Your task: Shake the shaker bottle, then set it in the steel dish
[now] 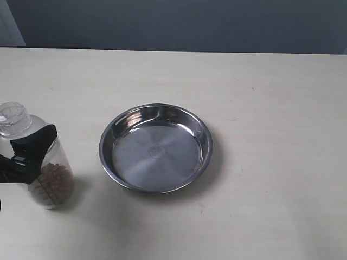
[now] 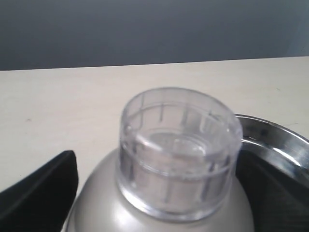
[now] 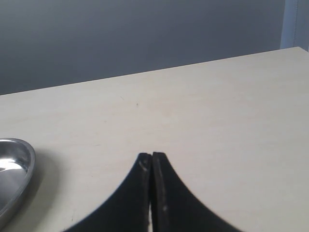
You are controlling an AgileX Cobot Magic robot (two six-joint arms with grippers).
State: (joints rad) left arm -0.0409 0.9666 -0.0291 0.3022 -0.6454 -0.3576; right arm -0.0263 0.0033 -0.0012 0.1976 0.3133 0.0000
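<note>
- The shaker bottle (image 1: 40, 162) is at the far left of the exterior view, outside the dish and at about 9 o'clock from it; it leans a little, its top tipped toward 11 o'clock; I cannot tell whether its base rests on the table or hangs just above it.
- Its clear round cap (image 2: 181, 150) fills the left wrist view, ribbed down the side, sitting on the frosted dome; brown pellets (image 1: 54, 181) are heaped in the lower part of the clear body.
- The left gripper (image 1: 32, 156) has the bottle clamped between its black fingers (image 1: 33, 142); one finger crosses the body just below the dome; in the left wrist view a finger shows on either side of the dome.
- The steel dish (image 1: 154, 160) sits near the middle of the table, shiny, with nothing in it; a strip of bare tabletop lies between its rim and the bottle, so the two are near but apart.
- The right gripper (image 3: 152, 193) shows only in its own wrist view; its two black fingertips are pressed together with nothing between them; it hangs over bare tabletop, with the dish's rim at the edge of that picture.
- The table (image 1: 271, 108) is pale beige; beyond its far edge, at 12 o'clock, stands a dark blue-grey wall (image 1: 173, 21).
</note>
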